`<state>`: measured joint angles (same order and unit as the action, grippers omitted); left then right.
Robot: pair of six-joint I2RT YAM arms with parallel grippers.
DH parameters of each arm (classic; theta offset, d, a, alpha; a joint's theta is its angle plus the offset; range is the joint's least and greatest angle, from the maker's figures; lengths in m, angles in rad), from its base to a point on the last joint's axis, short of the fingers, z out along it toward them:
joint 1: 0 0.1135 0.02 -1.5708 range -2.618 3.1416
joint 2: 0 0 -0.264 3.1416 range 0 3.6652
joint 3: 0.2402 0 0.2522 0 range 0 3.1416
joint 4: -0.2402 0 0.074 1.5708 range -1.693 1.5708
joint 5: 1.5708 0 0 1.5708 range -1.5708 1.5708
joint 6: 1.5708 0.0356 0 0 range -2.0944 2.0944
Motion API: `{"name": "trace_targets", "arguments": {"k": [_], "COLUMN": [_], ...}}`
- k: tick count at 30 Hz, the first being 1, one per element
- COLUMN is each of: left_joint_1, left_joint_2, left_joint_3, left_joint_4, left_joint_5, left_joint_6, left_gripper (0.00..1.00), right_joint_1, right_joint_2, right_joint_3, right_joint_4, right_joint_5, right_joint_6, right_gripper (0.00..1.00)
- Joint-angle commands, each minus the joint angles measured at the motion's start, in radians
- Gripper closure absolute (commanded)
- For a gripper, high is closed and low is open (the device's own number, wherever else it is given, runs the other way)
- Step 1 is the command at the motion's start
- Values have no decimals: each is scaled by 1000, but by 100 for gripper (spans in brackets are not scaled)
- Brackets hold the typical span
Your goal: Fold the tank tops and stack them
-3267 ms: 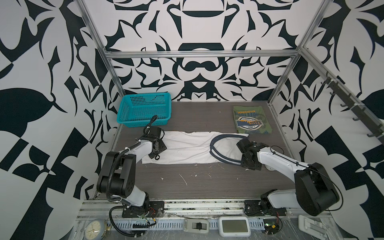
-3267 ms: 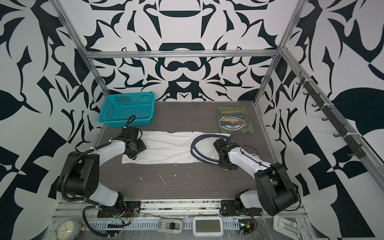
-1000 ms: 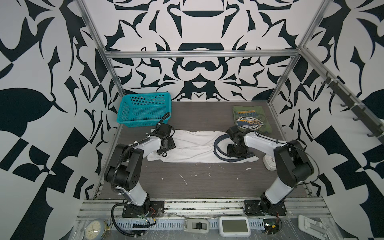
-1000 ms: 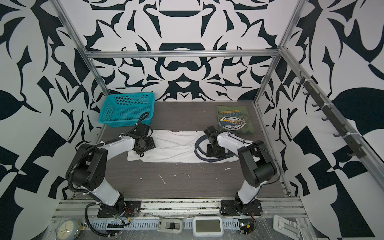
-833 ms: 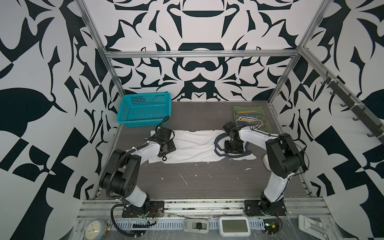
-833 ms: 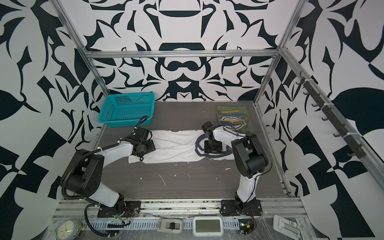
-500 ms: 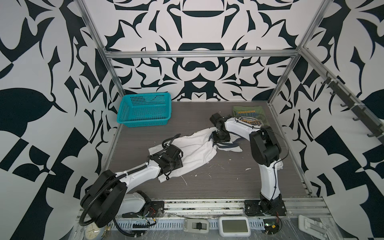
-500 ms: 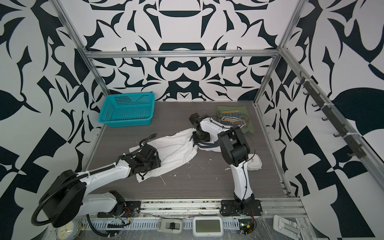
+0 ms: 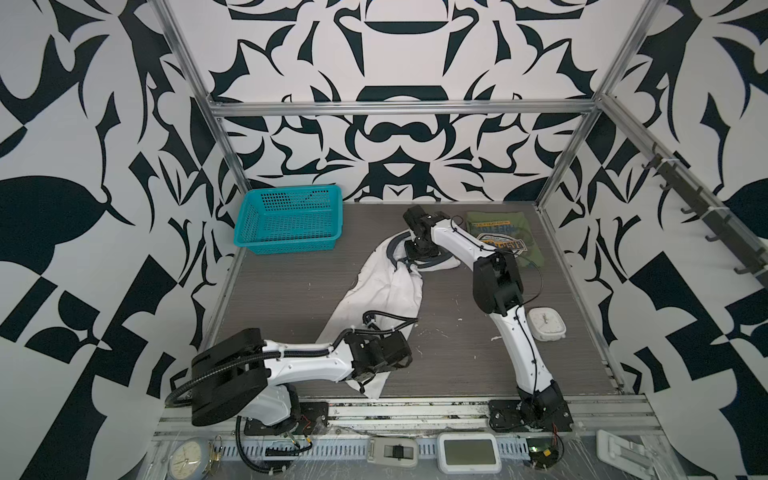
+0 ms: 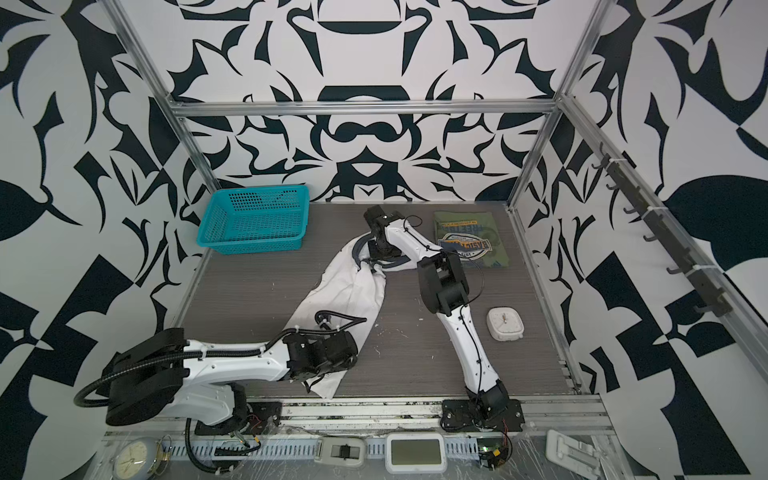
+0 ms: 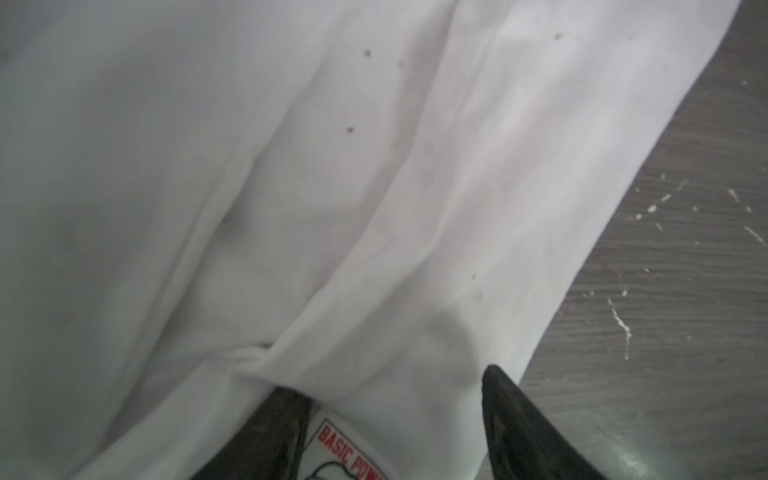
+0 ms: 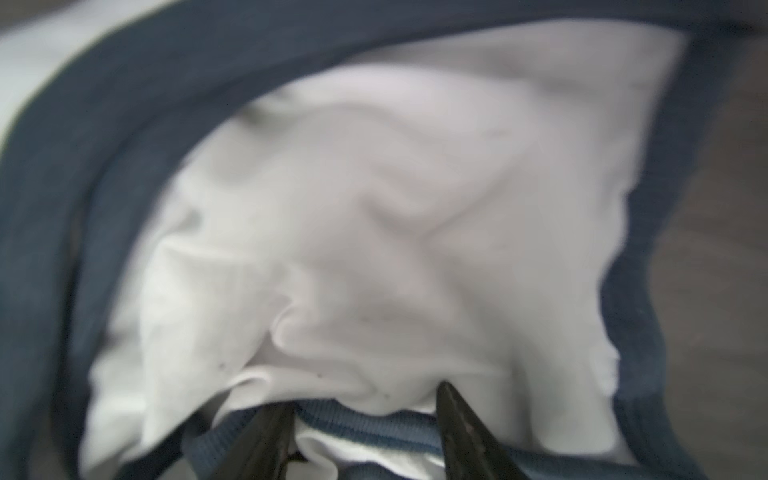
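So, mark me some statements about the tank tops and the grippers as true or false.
1. The white tank top stretches between the left gripper and the right gripper, each open at one end. True.
2. The green tank top sits in the basket. False: it lies folded on the table at the back right, and the basket holds nothing.
3. The right gripper is at the end with the navy trim. True.
4. The left gripper hovers over the basket. False: it is near the table's front edge, at the white tank top's near end.
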<state>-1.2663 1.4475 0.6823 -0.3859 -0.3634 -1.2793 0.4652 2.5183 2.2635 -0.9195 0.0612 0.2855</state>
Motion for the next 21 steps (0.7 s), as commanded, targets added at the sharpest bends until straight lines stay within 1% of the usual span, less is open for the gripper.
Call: {"name": "trace_targets", "arguments": {"k": [1, 3, 5, 7, 8, 10, 12, 14, 17, 19, 21], "left_joint_1": [-23, -23, -20, -8, 6, 47, 112, 172, 234, 276, 304], "left_joint_2": [22, -23, -90, -158, -208, -274, -326, -358, -370, -356, -340], "left_joint_3": [15, 15, 16, 18, 11, -14, -49, -77, -101, -114, -123], "left_joint_4": [-7, -21, -75, -140, -166, -192, -192, -187, -192, -189, -183], "left_joint_5": [52, 26, -24, -63, -71, -73, -39, -12, 6, 34, 50], "left_joint_6": [-31, -15, 9, 28, 39, 57, 66, 91, 123, 155, 178], "left_gripper": [31, 31, 31, 31, 31, 31, 31, 31, 31, 31, 31], "right_joint_1": [-45, -51, -51, -51, -50, -48, -38, -24, 5, 46, 88], "right_joint_2": [82, 106, 99, 53, 12, -86, -187, -272, -369, -427, -462], "right_joint_3": [151, 268, 362, 383, 363, 224, 66, -78, -266, -392, -476], "right_joint_4": [-104, -161, -209, -219, -214, -180, -111, -66, -2, 61, 97], "right_joint_5": [46, 76, 110, 123, 160, 144, 88, 55, -27, -52, -72], "right_joint_6": [-74, -117, -163, -193, -198, -199, -191, -150, -77, -48, -26], "right_gripper": [43, 42, 42, 40, 39, 39, 38, 38, 40, 40, 41]}}
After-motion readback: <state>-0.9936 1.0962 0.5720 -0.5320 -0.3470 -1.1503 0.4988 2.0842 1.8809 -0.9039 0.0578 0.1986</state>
